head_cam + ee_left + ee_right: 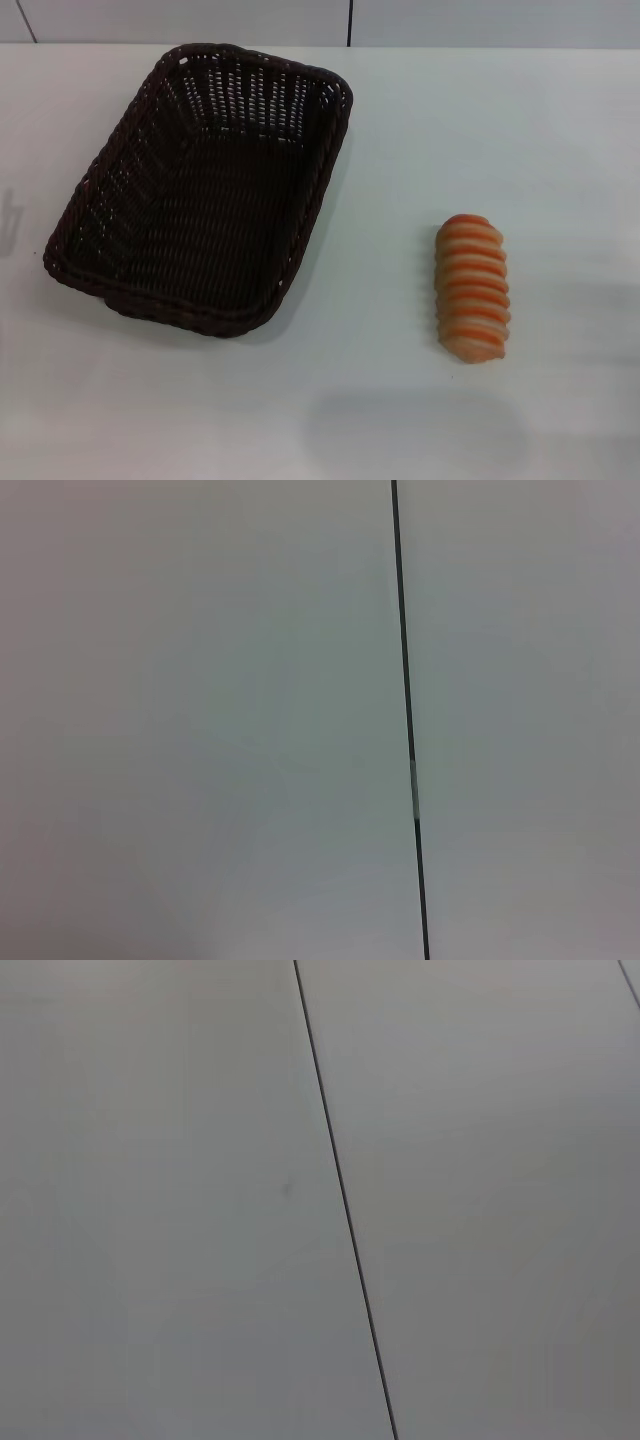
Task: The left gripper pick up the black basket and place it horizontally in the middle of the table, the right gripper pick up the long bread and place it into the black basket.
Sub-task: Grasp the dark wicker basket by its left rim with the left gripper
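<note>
The black basket (200, 190) sits on the white table (400, 400) at the left, its long side running away from me and a little slanted. It is empty. The long bread (473, 287) lies striped side up on the table to the right of the basket, apart from it. Neither the left gripper nor the right gripper shows in any view. Both wrist views show only a plain pale surface with a thin dark seam.
The table's far edge meets a pale wall with dark seams (350, 22) at the back. A faint shadow (410, 430) lies on the table near the front.
</note>
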